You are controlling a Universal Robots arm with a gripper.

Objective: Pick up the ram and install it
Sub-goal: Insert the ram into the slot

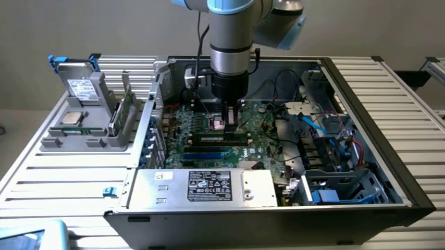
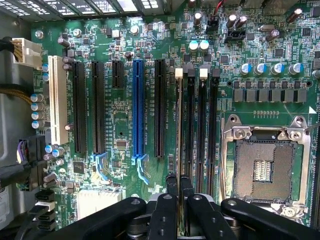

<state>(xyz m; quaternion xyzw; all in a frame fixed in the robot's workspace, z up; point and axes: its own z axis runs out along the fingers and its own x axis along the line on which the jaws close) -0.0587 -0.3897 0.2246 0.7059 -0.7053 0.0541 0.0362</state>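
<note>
The ram [image 2: 179, 125] shows edge-on as a thin pale strip running out from between my fingertips along the memory slot beside the black expansion slot [image 2: 160, 107]. My gripper [image 2: 179, 187] is shut on its near end, the two black fingers [image 2: 171, 190] pressed close on either side. Whether the stick is seated in the slot or just above it I cannot tell. In the exterior view my gripper [image 1: 230, 125] points straight down at the motherboard [image 1: 208, 133] inside the open computer case, just above the row of memory slots [image 1: 219, 139].
The empty processor socket [image 2: 262, 167] lies beside the free memory slots [image 2: 201, 125]. A blue slot [image 2: 139, 107] and a white slot [image 2: 58, 105] lie beyond. Outside the case, a grey holder [image 1: 52, 141] carries a drive [image 1: 83, 91], a processor chip [image 1: 72, 117] and an upright green board [image 1: 127, 107]. A power supply [image 1: 205, 186] fills the case front.
</note>
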